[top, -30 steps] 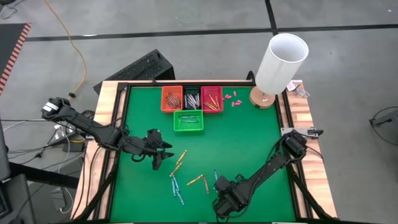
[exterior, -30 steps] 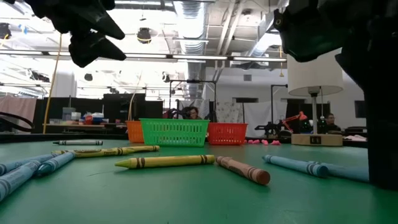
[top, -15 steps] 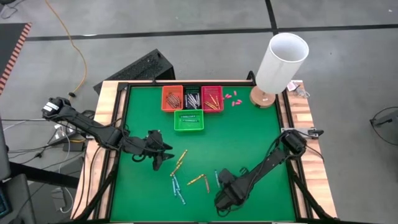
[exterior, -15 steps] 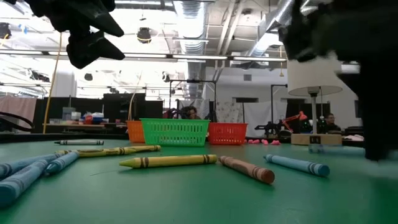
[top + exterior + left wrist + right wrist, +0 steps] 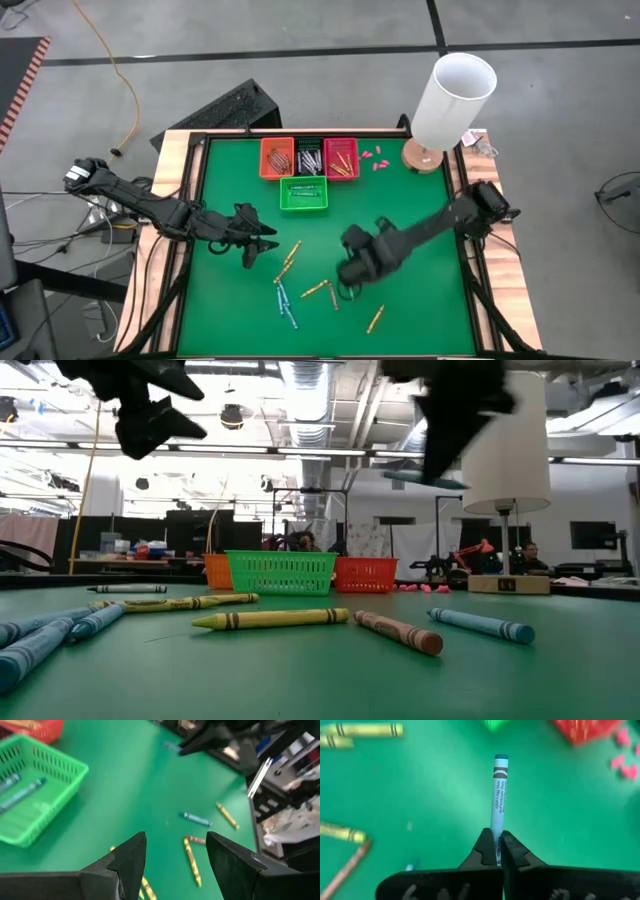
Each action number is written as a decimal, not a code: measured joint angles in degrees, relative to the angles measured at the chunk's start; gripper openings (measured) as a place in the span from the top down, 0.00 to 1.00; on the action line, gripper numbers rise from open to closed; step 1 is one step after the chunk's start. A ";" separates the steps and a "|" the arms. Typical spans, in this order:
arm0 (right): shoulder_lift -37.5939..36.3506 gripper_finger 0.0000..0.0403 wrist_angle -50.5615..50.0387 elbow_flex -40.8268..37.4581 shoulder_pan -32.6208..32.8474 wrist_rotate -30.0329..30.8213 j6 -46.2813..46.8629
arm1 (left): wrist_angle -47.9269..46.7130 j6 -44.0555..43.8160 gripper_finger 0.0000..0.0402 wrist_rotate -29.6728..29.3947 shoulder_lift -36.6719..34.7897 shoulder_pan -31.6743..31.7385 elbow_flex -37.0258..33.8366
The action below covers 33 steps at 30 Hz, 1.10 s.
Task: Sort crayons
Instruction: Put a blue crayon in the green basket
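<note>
Green table (image 5: 410, 215): felt top inside a wooden rim, carrying everything.
Baskets: orange (image 5: 276, 158), black (image 5: 309, 158) and red (image 5: 341, 158) in a row at the far edge, green basket (image 5: 302, 194) just in front.
Right claw (image 5: 497, 851): raised over mid-table, clenched on a blue crayon (image 5: 499, 795) by one end; its long axis runs straight out from the fingertips.
Left claw (image 5: 175, 852): fingers spread, holding nothing, above the table's left part.
Loose crayons (image 5: 318, 290): scattered flat on the near felt, pointing various ways.

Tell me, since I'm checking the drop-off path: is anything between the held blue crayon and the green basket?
Nothing visible. The right gripper holds the blue crayon above the mat, and the stretch to the green basket is bare green mat.
</note>
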 joint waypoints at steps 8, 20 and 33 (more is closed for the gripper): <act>-1.53 1.00 28.09 0.00 -16.14 -6.06 -40.01 | -0.85 4.02 0.51 -0.17 -6.54 3.31 0.00; 4.71 1.00 46.09 0.18 -31.31 -26.18 -68.83 | -9.05 5.26 0.51 -1.62 -9.76 3.93 0.00; 12.83 0.92 46.06 0.08 -35.60 -30.79 -67.30 | -13.92 4.47 0.51 -6.04 -8.25 4.42 0.00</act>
